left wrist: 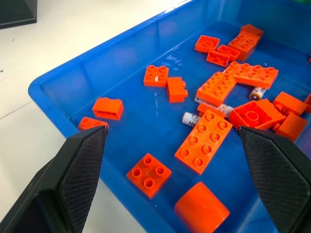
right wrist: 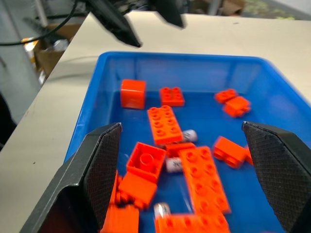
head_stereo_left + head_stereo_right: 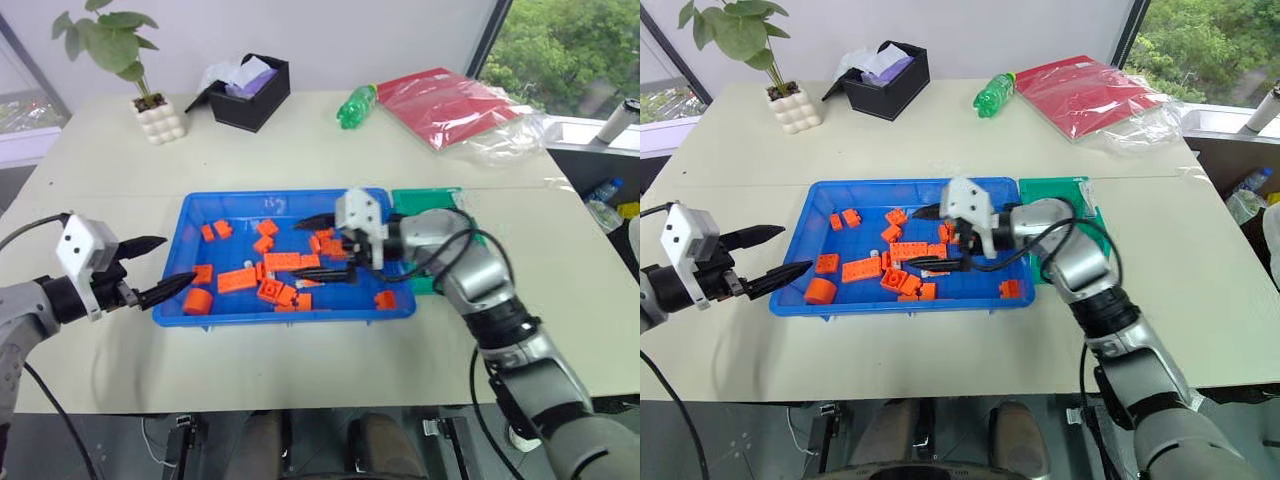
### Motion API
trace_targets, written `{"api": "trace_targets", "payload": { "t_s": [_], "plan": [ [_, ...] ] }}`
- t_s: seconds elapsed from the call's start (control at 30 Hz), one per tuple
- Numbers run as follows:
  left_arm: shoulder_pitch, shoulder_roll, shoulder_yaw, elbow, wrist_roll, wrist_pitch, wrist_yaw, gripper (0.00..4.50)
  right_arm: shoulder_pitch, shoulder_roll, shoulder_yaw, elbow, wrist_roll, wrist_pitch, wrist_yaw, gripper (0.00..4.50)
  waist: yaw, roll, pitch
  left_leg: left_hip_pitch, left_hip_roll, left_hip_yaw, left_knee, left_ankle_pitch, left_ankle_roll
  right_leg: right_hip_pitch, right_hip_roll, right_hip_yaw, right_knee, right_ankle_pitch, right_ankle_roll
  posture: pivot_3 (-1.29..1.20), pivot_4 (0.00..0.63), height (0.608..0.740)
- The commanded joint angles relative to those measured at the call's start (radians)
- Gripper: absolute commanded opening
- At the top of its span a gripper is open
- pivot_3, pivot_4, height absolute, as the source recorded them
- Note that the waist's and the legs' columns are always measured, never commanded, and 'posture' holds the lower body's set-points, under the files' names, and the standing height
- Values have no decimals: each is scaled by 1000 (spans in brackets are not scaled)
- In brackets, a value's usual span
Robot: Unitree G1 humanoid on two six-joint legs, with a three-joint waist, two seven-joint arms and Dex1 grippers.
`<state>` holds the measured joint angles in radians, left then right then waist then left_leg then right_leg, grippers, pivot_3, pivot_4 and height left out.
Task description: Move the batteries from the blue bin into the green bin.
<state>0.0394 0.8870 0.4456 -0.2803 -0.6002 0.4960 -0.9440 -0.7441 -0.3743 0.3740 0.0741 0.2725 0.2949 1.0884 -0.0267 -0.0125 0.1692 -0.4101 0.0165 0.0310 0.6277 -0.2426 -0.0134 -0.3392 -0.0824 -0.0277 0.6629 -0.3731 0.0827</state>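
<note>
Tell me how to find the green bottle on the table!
Look at the far side of the table, past the blue bin. Between the black box and the red bag lies the green bottle, on its side. Nothing else up there is green plastic and bottle-shaped.

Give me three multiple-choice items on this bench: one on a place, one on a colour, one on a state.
1. The green bin sits where?
A. against the blue bin's right end
B. inside the blue bin
C. beside the plant

2. The bricks in the blue bin are what colour?
A. yellow
B. orange
C. white

3. The right pincer is how?
A. shut on a battery
B. open and empty over the blue bin
C. resting in the green bin

Key: A, their ends meet; B, all show orange; B, its fingers stand spread with nothing between.
</note>
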Motion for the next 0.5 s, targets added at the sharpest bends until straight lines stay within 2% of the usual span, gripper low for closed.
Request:
{"api": "trace_targets", "payload": {
  "t_s": [0.03,0.5],
  "plan": [
    [-6,-1,24,-30,-2,-12,11,4500,-84,82,40,135,-74,-112,5,4070,-10,0,0,0,0,0,0,0,0,0,0,0,1,0,0,0,150,740],
    [27,-56,26,-109,-15,-2,77,4500,-325,354,79,720,-285,-450,-6,4070,-23,-1,1,0,0,0,1,1,-1,-1,1,-1,4,0,0,0,150,740]
  ]
}}
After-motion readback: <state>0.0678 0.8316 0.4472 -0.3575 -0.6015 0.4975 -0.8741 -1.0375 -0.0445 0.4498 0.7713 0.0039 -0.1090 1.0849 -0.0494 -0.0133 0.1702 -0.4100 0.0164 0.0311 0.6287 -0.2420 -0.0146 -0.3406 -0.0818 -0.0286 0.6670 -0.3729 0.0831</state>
